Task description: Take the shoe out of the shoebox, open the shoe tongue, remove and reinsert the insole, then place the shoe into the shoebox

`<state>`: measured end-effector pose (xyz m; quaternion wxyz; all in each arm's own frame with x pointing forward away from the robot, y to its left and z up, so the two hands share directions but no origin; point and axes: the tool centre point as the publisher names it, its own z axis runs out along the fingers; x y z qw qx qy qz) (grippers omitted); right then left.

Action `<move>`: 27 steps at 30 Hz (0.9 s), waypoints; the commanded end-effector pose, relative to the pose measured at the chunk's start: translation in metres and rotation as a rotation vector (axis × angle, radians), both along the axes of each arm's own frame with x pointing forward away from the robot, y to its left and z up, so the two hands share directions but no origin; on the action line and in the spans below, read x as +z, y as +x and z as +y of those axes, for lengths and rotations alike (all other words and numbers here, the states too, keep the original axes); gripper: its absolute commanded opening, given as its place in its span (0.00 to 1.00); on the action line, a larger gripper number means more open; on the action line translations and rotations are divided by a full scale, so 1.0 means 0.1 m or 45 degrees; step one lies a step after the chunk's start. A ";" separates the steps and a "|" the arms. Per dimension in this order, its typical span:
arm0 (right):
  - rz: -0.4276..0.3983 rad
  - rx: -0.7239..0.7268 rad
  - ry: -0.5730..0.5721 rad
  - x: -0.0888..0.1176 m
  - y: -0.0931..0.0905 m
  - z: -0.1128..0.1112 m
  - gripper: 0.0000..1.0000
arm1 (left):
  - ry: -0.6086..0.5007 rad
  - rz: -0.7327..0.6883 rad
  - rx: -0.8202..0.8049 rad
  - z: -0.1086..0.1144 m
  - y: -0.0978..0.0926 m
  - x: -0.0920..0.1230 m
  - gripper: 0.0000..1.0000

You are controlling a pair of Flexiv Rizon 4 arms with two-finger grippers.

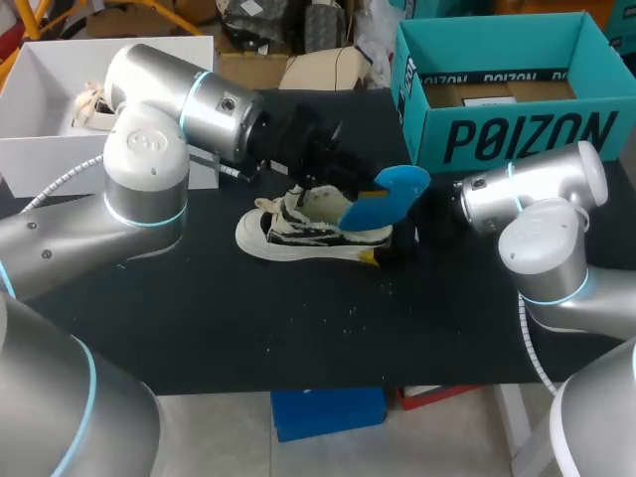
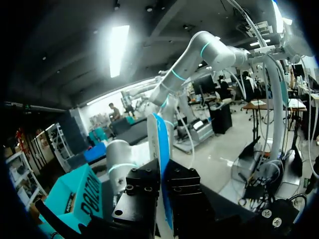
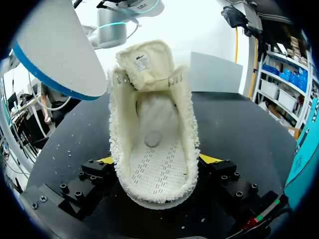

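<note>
A cream shoe with black stripes lies on the black table, toe to the left. My right gripper is shut on its heel. In the right wrist view the fleecy heel of the shoe sits between the yellow tips, the gripper touching it on both sides, and the tongue stands up. The blue insole hangs tilted above the heel, with my left gripper shut on it. In the left wrist view the insole shows edge-on between the black fingers of the gripper. Its pale underside hangs above the shoe.
The open teal shoebox stands at the back right, just behind my right arm. A white box holding another pale shoe stands at the back left. Small white crumbs dot the table's front.
</note>
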<state>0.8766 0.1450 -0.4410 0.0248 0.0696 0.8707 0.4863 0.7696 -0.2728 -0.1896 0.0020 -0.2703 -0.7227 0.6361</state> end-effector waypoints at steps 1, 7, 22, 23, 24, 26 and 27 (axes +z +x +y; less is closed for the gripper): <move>0.002 0.000 -0.001 0.00 0.00 0.00 0.00 | -0.014 0.178 0.072 0.13 -0.02 0.07 0.00; 0.002 0.000 -0.001 0.00 0.00 0.00 0.00 | -0.145 0.434 0.178 0.37 -0.05 0.49 0.00; 0.002 0.000 -0.001 0.00 0.00 0.00 0.00 | -0.140 0.868 0.231 0.66 -0.20 1.27 0.00; 0.002 0.000 -0.001 0.00 0.00 0.00 0.00 | -0.136 0.873 0.233 0.66 -0.21 1.31 0.00; 0.002 0.000 -0.001 0.00 0.00 0.00 0.00 | -0.145 0.888 0.235 0.66 -0.22 1.33 0.00; 0.002 0.000 -0.001 0.00 0.00 0.00 0.00 | -0.190 0.906 0.233 0.65 -0.26 1.44 0.00; 0.002 0.000 -0.001 0.00 0.00 0.00 0.00 | -0.200 0.904 0.227 0.64 -0.27 1.49 0.00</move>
